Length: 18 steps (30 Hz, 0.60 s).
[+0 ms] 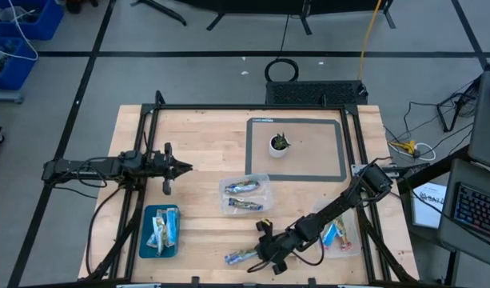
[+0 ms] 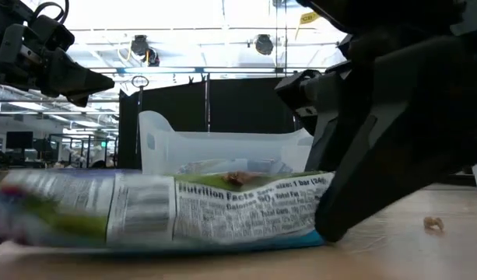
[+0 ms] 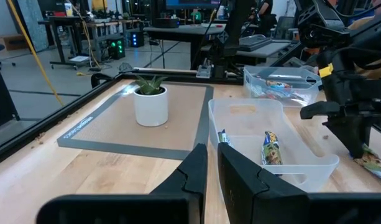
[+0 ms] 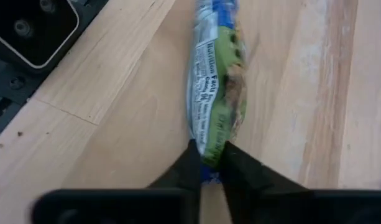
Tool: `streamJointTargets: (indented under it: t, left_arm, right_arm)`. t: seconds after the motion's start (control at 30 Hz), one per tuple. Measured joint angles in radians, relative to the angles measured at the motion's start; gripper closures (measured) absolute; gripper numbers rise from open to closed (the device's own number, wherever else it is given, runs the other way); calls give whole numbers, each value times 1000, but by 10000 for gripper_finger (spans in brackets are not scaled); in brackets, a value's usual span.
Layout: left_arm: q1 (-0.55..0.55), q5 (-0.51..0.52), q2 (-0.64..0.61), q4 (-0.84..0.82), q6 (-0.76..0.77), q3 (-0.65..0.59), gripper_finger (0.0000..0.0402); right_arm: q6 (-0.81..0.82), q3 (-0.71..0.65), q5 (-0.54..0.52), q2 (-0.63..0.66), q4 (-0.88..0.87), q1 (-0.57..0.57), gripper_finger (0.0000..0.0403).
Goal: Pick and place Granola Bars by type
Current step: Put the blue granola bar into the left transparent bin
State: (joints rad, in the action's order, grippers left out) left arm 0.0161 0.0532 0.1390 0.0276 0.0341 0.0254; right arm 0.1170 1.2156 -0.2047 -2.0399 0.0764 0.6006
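Observation:
A blue-white-green patterned granola bar [image 1: 239,257] lies on the wooden table near its front edge; it also shows in the low view [image 2: 184,210] and the right wrist view [image 4: 215,87]. My right gripper [image 1: 260,253] is shut on its right end. My left gripper [image 1: 183,168] hangs shut and empty above the table's left half, and its fingers show close together in the left wrist view [image 3: 212,171]. More bars lie in the middle clear tub [image 1: 246,194], the blue tray [image 1: 160,230] and the right clear tub [image 1: 338,236]. My right gripper pinches the bar's right end [image 4: 210,158] between its two fingers. The fingers come slanting down from the table's right and lie along the bar. The bar lies flat on the table, stretching away from the fingers toward the table's left.
A small white pot with a green plant [image 1: 278,144] stands on a grey-edged mat [image 1: 338,152] at the back. A black frame rail [image 1: 149,136] runs round the table. Bare wood lies between the blue tray and the held bar.

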Motion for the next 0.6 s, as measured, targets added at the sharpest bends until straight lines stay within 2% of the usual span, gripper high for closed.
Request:
streamJointTargets:
  t: [0.07,0.2,0.37,0.47,0.6]
  left_arm:
    - [0,0,0,0,0,0,360]
    - [0,0,0,0,0,0,360]
    - [0,0,0,0,0,0,360]
    - [0,0,0,0,0,0,360]
    - [0,0,0,0,0,0,360]
  right_arm:
    - [-29,0,0,0,3,0,387]
    - [-58,-1,2,8,12,0,392]
    - [-85,-1,60,65,11,3,397]
    - [-111,-4,130,115,4,11,397]
    - [-113,-36,295,197,7,28,398]
